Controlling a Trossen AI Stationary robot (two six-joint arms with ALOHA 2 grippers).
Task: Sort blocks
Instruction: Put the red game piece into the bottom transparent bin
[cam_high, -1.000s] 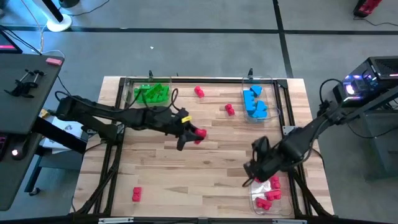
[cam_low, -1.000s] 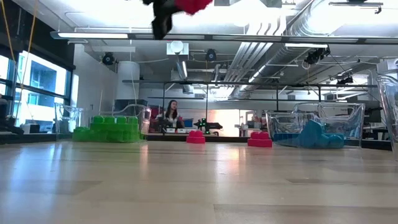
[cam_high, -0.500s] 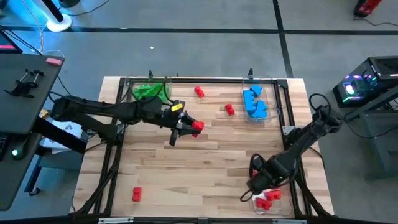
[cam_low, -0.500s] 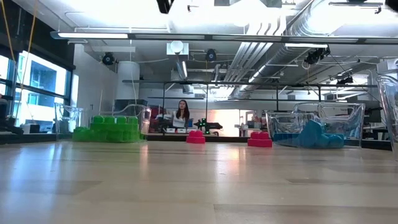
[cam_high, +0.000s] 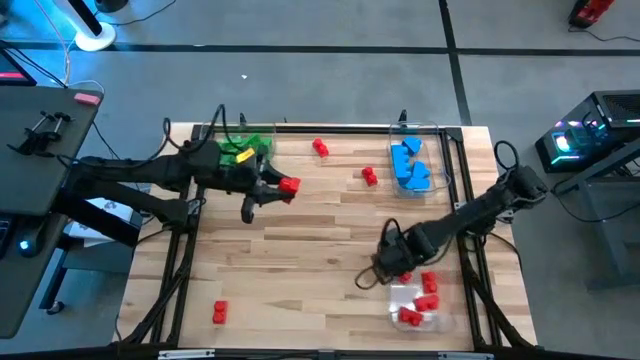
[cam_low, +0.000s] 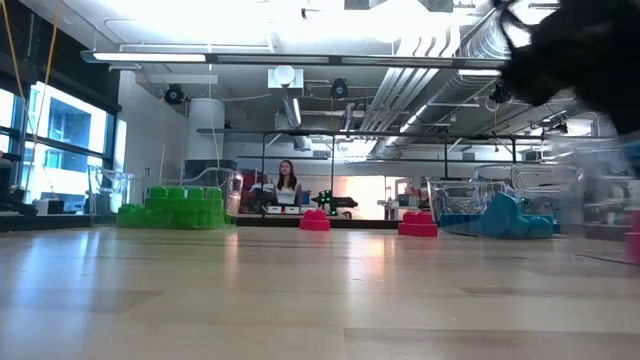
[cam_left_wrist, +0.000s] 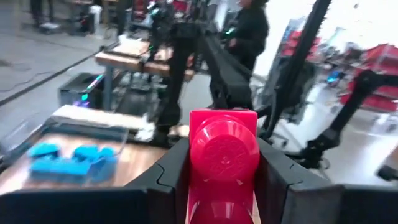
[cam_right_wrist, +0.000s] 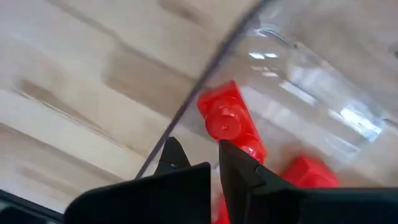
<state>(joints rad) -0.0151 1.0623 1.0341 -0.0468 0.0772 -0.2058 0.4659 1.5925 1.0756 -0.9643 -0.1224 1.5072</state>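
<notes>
- The fingers (cam_left_wrist: 273, 180) of the left gripper (cam_high: 268, 193) are pinching a red block (cam_high: 290, 186), 1 finger on each side of it, held above the desk (cam_high: 330, 250) near the green blocks (cam_high: 245, 150) in their clear tray (cam_high: 205, 140).
- The fingers (cam_right_wrist: 239, 165) of the right gripper (cam_high: 385, 268) are nearly pressed together, with only the thin wall of the near clear tray pinched between them.
- Just past those fingertips, in the right wrist view, a red block lies inside the near clear tray (cam_high: 408, 300); several red blocks in the tray (cam_high: 422, 300) sit beside the right gripper.
- Beyond the left fingers, toward the desk's far edge, lie 2 loose red blocks (cam_high: 320, 148) and (cam_high: 369, 176).
- Past them is a tray of blue blocks (cam_high: 410, 165).
- 1 more loose red block (cam_high: 220, 312) lies on the near side of the desk, well apart from both grippers.
- A person (cam_low: 286, 185) stands in the room behind the desk.
</notes>
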